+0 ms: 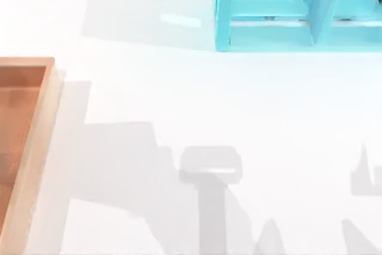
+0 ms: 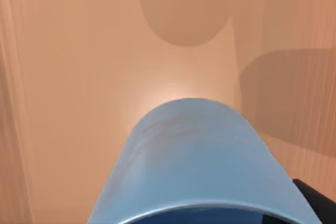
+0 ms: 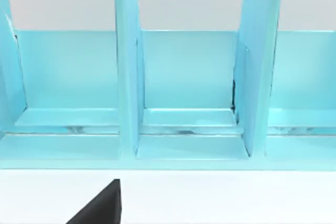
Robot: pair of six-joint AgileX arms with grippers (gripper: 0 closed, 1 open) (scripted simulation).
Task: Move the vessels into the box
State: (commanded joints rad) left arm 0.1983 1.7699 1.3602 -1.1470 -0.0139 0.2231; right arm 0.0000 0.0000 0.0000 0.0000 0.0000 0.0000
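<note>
A blue cup (image 2: 194, 156), one of the vessels, sits close under the left wrist camera with its open rim toward it. It is over the orange-brown floor of the box (image 2: 79, 77). A dark fingertip (image 2: 317, 200) of my left gripper lies against the cup's side, and the gripper looks shut on the cup. In the top view the box (image 1: 37, 147) lies at the table's left edge, light wood rim showing. A black part of my right gripper (image 3: 100, 207) hangs over the white table, facing the cyan shelf unit.
The cyan shelf unit (image 1: 286, 10) stands at the back right, with upright dividers (image 3: 126, 66) and open compartments. Arm shadows fall across the white table (image 1: 209, 165) in front. Soft shadows lie on the box floor beyond the cup.
</note>
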